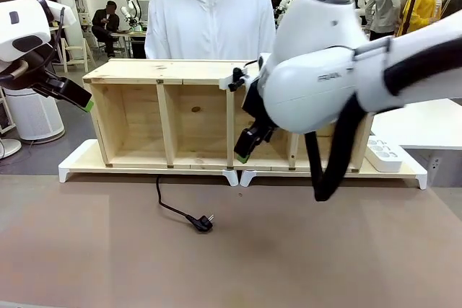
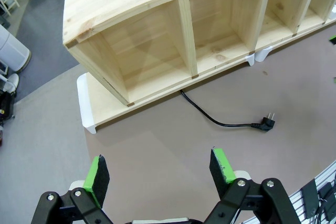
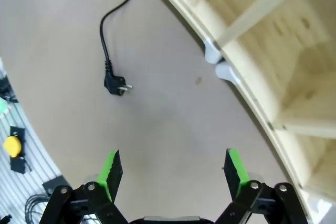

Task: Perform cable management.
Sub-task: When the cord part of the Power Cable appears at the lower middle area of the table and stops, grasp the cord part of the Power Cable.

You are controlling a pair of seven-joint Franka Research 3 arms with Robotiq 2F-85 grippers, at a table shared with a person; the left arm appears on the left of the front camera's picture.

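1 brown table [image 1: 86, 250] carries the wooden shelf [image 1: 166, 71] on its white base [image 1: 76, 165]. 2 grippers hang above the tabletop in front of it: the left gripper [image 2: 157, 169] with its green pads spread apart and empty, the right gripper [image 3: 173, 169] equally wide and empty. The cable [image 1: 170, 207] runs from under the shelf's front edge onto the table, and its plug [image 1: 202, 223] lies free, apart from both grippers.

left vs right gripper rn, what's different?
The left gripper hangs off the left end of the shelf; the right gripper sits before its middle. The plug lies nearer the right gripper than the left gripper. Both are open and empty.
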